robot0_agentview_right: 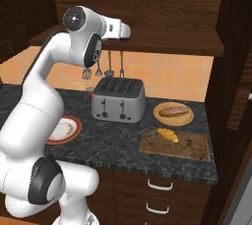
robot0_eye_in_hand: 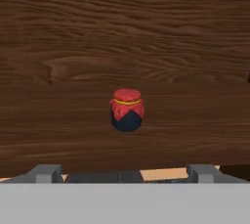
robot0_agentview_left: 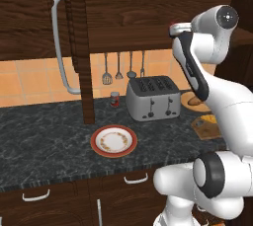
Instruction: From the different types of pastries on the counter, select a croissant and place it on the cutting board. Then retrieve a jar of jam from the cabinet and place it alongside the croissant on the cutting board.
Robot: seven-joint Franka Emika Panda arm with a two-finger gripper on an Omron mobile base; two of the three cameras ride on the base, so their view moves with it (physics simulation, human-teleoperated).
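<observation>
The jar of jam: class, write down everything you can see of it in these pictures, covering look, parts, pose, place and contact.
The jar of jam is a small squat jar with a dark, almost navy body. A red cloth-like cover sits over its lid, tied with a thin yellow band so the edge flares out. It stands upright on the brown wood-grain cabinet shelf, with wood panelling behind it. Nothing else touches it. The gripper is open, its fingertips short of the jar and apart from it.

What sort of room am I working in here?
A simulated home kitchen, by the look of it: a black marbled counter carries a four-slot toaster, utensils hang on an orange tiled wall, and dark wood drawers sit below. The hand view faces a jar of jam on the cabinet shelf.
</observation>
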